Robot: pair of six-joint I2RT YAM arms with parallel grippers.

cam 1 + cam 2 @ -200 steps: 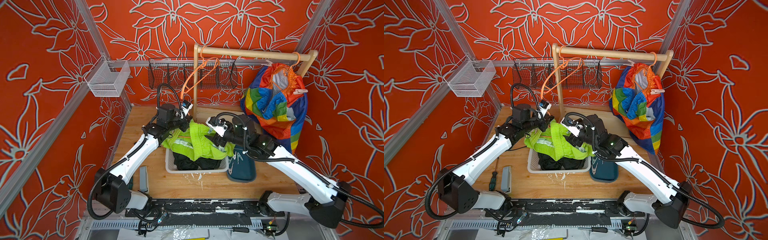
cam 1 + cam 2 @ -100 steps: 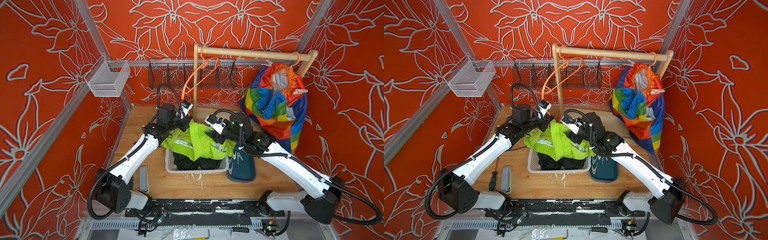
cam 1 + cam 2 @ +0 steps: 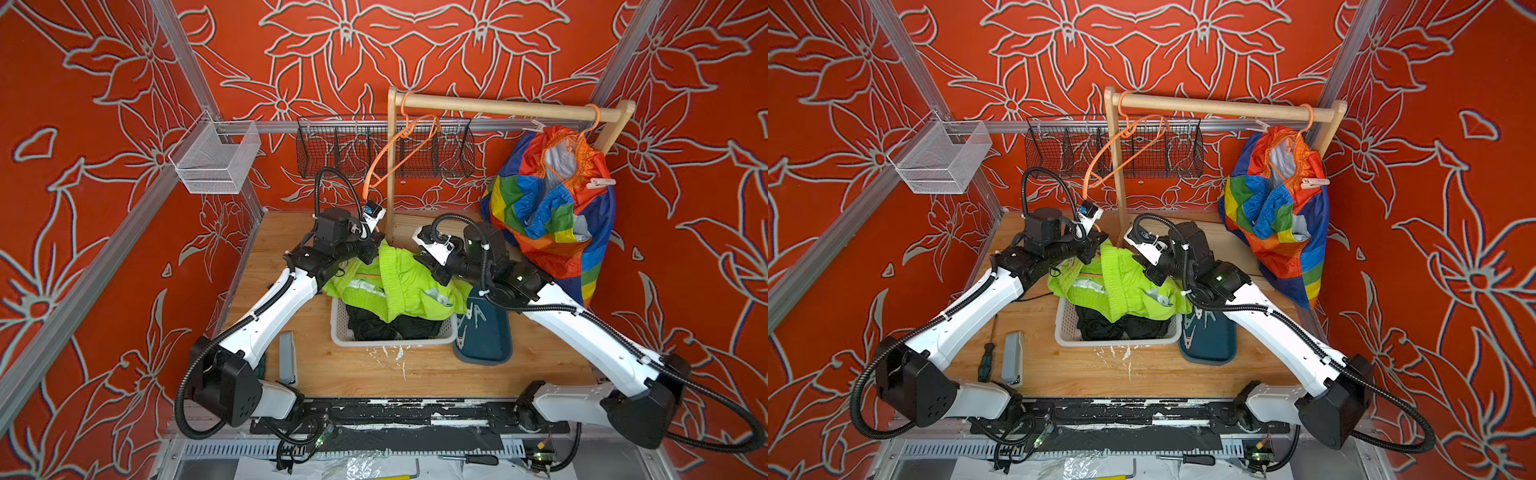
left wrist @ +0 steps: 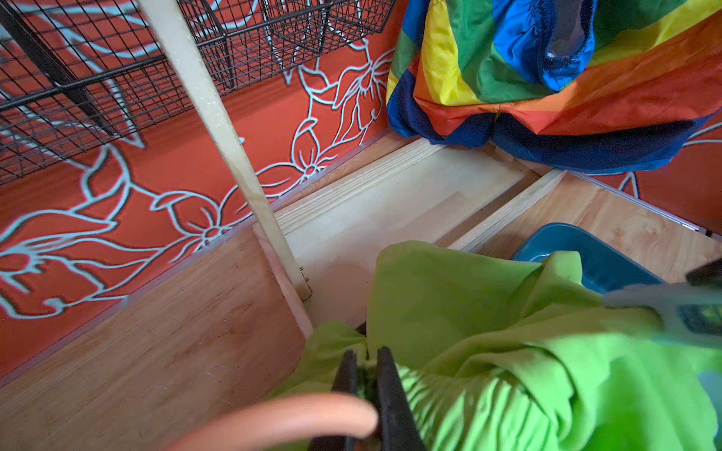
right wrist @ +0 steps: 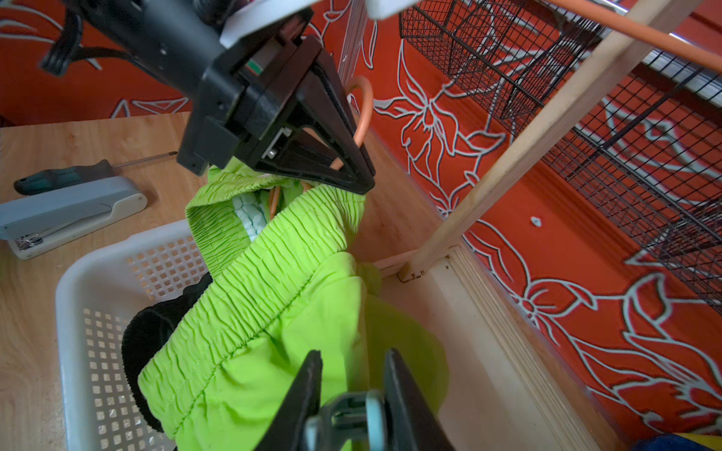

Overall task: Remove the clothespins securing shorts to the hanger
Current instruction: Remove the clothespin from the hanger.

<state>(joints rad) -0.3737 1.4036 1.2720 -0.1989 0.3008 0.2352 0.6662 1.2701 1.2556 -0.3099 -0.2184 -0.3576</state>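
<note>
Right wrist view: the right gripper (image 5: 353, 357) pinches a mint clothespin (image 5: 363, 414) on the green shorts (image 5: 273, 312), which hang over the basket's (image 5: 68, 351) back edge. The left gripper (image 5: 361, 185) (shut tight) holds them up. Next, I think: squeeze hard and pull it off.

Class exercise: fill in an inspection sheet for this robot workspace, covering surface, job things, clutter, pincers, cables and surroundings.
Surface: wooden table, white flecks at front.
Job's things: lime green shorts draped over white basket, black shorts inside; rainbow shorts hanging from wooden rail, pink clothespin attached; loose clothespins in teal tray.
Clutter: stapler, screwdriver.
Pincers: left pincer shut on lime green shorts; right pincer closing on mint clothespin.
Cables: black conduit loops above both wrists.
Surroundings: orange floral walls, black wire basket, white mesh basket.
</note>
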